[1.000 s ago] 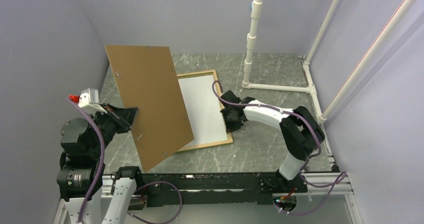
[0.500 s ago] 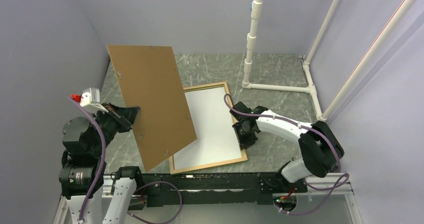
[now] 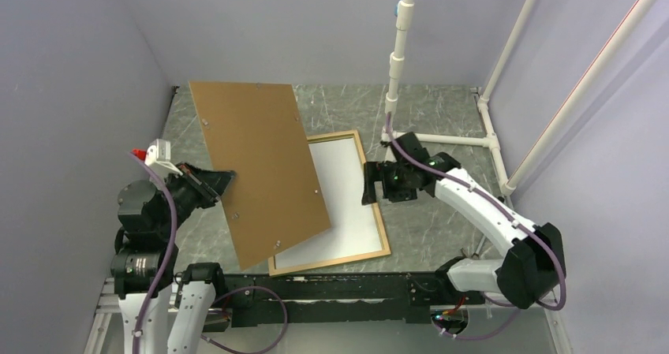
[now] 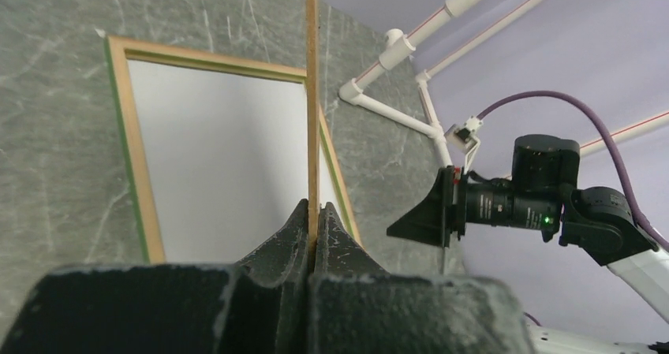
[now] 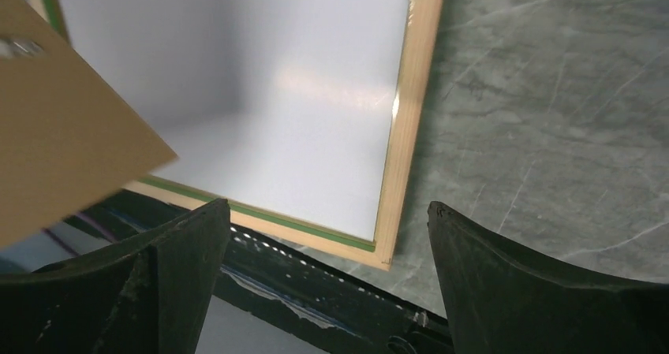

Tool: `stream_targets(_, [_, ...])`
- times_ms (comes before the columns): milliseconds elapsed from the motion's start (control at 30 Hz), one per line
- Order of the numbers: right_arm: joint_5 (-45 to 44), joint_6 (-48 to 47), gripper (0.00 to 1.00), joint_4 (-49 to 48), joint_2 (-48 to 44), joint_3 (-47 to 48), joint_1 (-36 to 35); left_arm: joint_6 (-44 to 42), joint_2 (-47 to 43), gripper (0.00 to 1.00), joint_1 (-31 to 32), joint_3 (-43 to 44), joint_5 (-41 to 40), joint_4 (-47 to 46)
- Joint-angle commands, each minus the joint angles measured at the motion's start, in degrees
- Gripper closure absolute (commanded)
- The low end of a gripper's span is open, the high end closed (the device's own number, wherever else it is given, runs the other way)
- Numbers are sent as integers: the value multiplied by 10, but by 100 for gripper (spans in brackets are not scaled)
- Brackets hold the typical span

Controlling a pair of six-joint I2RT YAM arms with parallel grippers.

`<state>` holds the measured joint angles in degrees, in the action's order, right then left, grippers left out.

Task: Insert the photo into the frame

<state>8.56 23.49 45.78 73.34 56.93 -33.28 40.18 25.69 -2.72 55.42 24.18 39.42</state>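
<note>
Brown board (image 3: pixel 260 165), only one, is pinched at its edge by my left claw (image 4: pixel 314 228), tilted above the left side of the one frame (image 3: pixel 331 262). One photo (image 3: pixel 347 204) lies inside the frame, white back up. My right claw (image 5: pixel 327 206), wide apart and empty, hangs by its right rail.

Frame (image 3: pixel 379 212) partly behind backing board (image 3: pixel 260 165)

My bench: a grey marbled table (image 3: pixel 450 109) under even light. A white pipe frame (image 3: pixel 439 139) stands on it; lilac walls (image 3: pixel 315 23) close in behind and beside the pipe frame, and a black rail (image 3: pixel 347 285) runs well nearer me.
</note>
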Motion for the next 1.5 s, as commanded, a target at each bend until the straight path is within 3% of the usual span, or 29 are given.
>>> stream_targets(0, [102, -4, 2, -48, -36, -16, 79, 68, -5, 100, -2, -30, 51, -119])
stream_targets(367, [220, 53, 0, -161, 3, -144, 200, 179, 11, 100, -2, -173, 111, -251])
stream_targets(1000, [327, 105, 1, -260, 27, -250, 157, 153, 73, 100, -2, -226, 133, -254])
stream_targets(1467, [328, 118, 1, -255, 13, -231, 129, 130, 90, 100, -2, -227, 156, -258])
